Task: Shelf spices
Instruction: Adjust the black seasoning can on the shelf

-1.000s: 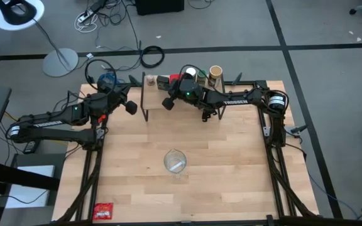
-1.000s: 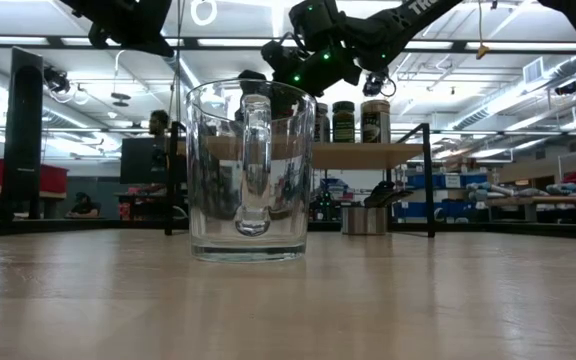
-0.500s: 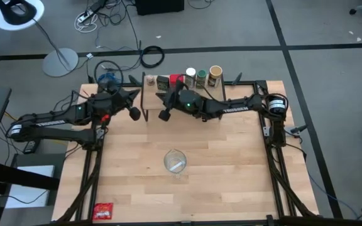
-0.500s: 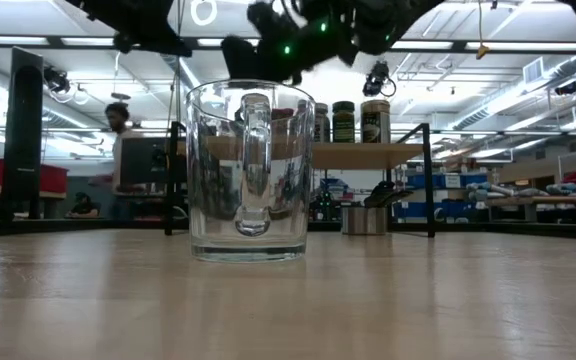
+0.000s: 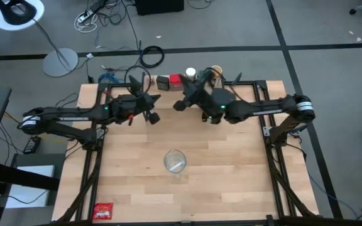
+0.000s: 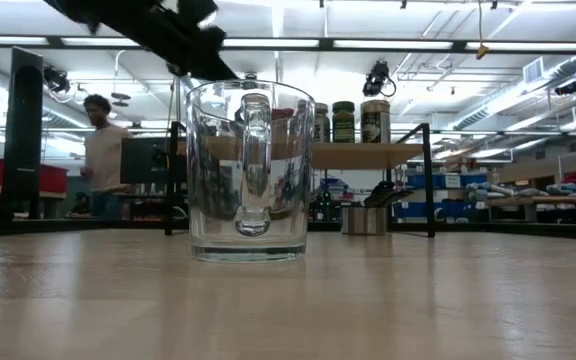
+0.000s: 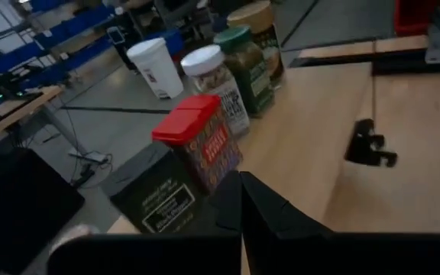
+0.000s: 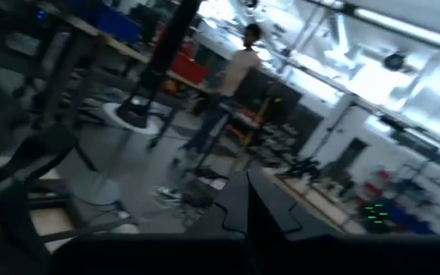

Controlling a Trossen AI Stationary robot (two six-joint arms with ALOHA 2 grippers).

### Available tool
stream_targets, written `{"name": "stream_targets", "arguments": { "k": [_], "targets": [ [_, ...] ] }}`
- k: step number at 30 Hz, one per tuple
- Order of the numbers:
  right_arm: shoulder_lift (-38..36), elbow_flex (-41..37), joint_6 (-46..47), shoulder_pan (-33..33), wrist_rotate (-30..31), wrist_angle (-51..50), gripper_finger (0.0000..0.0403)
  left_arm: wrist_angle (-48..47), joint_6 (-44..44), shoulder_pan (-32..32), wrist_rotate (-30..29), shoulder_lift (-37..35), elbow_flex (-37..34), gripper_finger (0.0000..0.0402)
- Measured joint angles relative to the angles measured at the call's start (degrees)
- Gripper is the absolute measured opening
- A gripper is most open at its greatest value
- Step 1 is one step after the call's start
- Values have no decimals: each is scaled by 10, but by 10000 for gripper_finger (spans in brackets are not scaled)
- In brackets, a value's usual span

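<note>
The shelf [image 5: 166, 93] stands at the table's far edge with the spices in a row on its plank [image 7: 312, 114]: dark green tin [image 7: 163, 195], red tin [image 7: 201, 141], white-lidded jar [image 7: 214, 76], green-lidded jar [image 7: 244, 57] and tan-lidded jar [image 7: 260, 27]. My left gripper [image 5: 153, 117] hovers shut just in front of the shelf's left end, pointing at the tins [image 7: 243, 202]. My right gripper [image 5: 178, 105] is shut and raised high over the shelf's near edge; its wrist view [image 8: 247, 198] looks out into the room.
A clear glass mug [image 5: 175, 161] stands mid-table. A flat red packet [image 5: 103, 211] lies at the near left corner. A person [image 6: 98, 150] walks in the room behind the table. The right arm [image 5: 256, 110] spans the far right of the table.
My left gripper has moved toward the table's right edge and sunk a little, coming in front of the shelf's left end. My right gripper has risen away from the shelf, out of the low view's top, and rolled. The spices have stayed in place.
</note>
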Motion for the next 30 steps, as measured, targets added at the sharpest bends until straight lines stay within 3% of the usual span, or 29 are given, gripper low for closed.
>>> {"name": "stream_targets", "arguments": {
  "k": [12,16,22,30],
  "targets": [
    [-63,0,-84,57,57,-18,0,84,-2,41,14,100,0,1],
    [-63,0,-84,58,57,-25,0,105,8,50,12,114,1,1],
    [-63,0,-83,58,56,-26,0,110,26,52,-45,122,1,1],
    [-63,0,-83,58,52,-27,0,100,58,55,-49,130,28,1]
  ]
}}
